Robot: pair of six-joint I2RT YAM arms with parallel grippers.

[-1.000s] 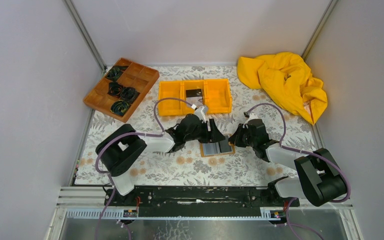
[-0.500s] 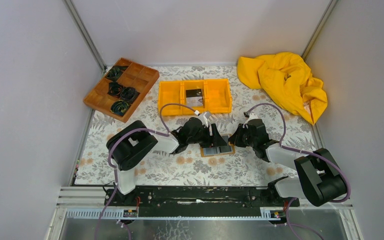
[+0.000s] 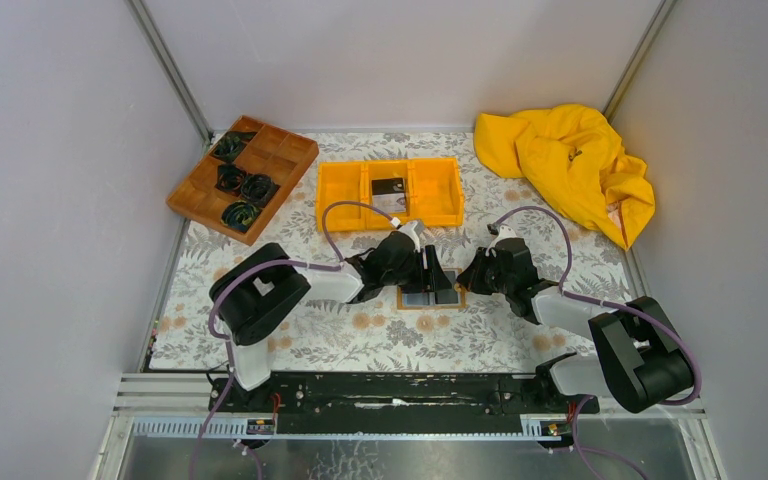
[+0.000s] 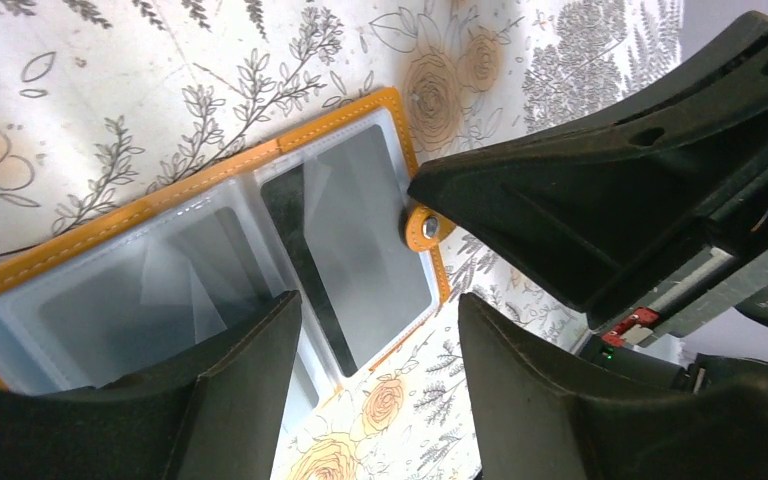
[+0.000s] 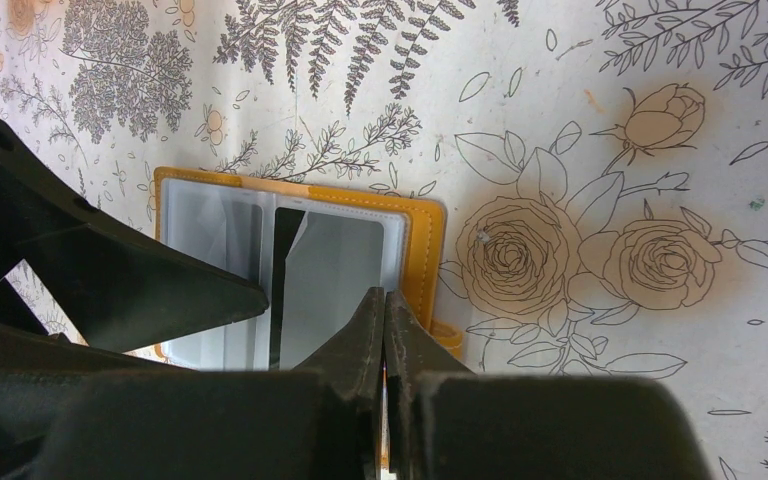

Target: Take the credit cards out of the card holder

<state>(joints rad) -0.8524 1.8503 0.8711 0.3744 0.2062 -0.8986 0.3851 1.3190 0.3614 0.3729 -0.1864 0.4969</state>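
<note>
- Left gripper (image 4: 375, 310) has its jaws apart with nothing between them. It hangs low over the card holder (image 4: 350, 215). One finger lies over the pocket farther from the snap, and the other sits just past the edge that carries the snap.
- Right gripper (image 5: 385, 300) has its jaws pressed together. Its tip meets the holder's orange border beside the round snap tab (image 4: 423, 227), facing the left gripper's fingertips. Whether it pins the border down or only touches it is hard to tell.
- Directly under both tools, the card holder lies open and flat on the floral tablecloth (image 3: 360, 340), with its clear pockets facing up.
- In the pocket nearest the right gripper's tip runs a dark strip (image 5: 285, 270). It is probably the edge of a card, though glare on the plastic blurs it.
- Beyond the two tools, away from the arm bases, stands an orange bin (image 3: 340, 190) with a black card (image 3: 388, 186) in its middle compartment.
- Further out past the left gripper is a wooden tray (image 3: 280, 150) with dark coiled things in some of its cells.
- Well beyond the right gripper, in the far corner, lies a crumpled yellow cloth (image 3: 565, 165).
</note>
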